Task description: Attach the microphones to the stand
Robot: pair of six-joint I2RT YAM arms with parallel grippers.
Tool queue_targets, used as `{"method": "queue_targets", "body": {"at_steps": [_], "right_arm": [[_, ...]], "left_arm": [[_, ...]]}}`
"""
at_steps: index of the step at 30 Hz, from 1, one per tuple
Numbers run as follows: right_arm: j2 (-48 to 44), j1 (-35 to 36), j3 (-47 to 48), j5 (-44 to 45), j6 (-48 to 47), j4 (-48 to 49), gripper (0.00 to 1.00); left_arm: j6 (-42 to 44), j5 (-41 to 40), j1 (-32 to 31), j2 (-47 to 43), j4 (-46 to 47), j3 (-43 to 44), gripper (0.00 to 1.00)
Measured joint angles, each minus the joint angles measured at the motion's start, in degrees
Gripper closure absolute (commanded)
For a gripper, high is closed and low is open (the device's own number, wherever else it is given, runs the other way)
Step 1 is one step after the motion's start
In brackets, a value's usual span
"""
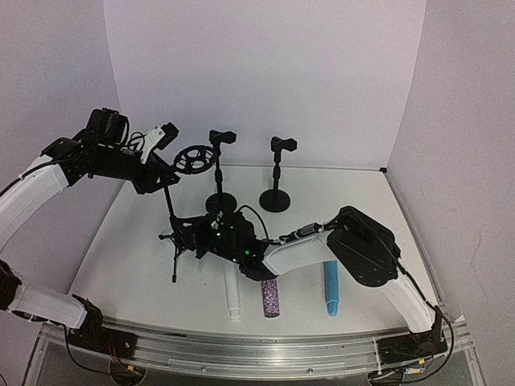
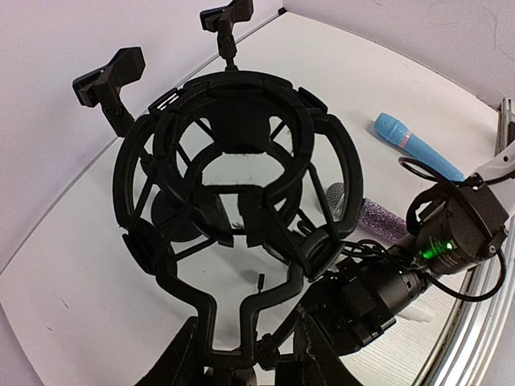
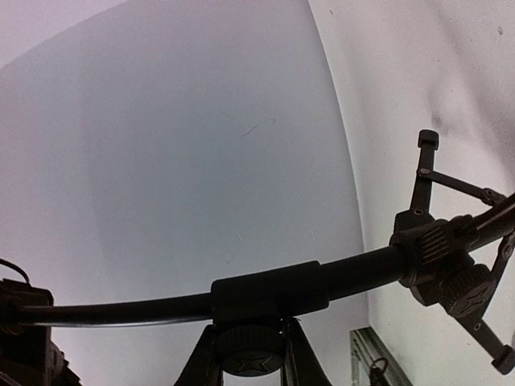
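Left gripper (image 2: 248,360): jaws clenched on the stem of the shock mount (image 2: 233,173), which tops the tripod stand (image 1: 173,236). Right gripper (image 1: 211,239): jaws clamped around that stand's pole.

White microphone (image 1: 232,296), purple microphone (image 1: 270,298) and blue microphone (image 1: 331,288) lie on the table (image 1: 121,241). Their long axes run 12-to-6, at 5 o'clock from the right jaws, so the right arm is nearer.

The right wrist view confirms the pole grip. The left wrist view shows the mount's cradle empty.

White-shelled, black-jointed left arm (image 1: 32,193) & matching right arm (image 1: 299,256) wear glossy plastic covers over matte blk joint housings, w/ thin black cables (image 2: 402,163) looped alongside & small green LED (image 2: 434,248) lit nr right wrist.
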Motion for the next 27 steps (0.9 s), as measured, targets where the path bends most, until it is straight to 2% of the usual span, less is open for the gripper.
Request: {"method": "queue_targets", "body": {"at_steps": [8,17,22,27], "right_arm": [[0.58,1.25,0.69,7.83,11.03,1.21,0.98],[0.55,1.38,0.22,10.64,15.41,1.08,0.25],[-1.33,-0.1,-4.36,10.71,13.41,0.41,0.22],[-7.65,-1.29,-9.36,10.04,4.69,-4.19,0.26]], "left_arm": [[0.22,-0.31,0.01,0.0,0.9,0.0,1.0],[0.17,-0.27,0.0,0.0,0.71,0.0,1.0],[-0.41,0.83,-0.28,0.0,-0.48,0.0,1.0],[-0.43,1.35,-0.37,0.0,-0.75,0.01,1.0]]}}
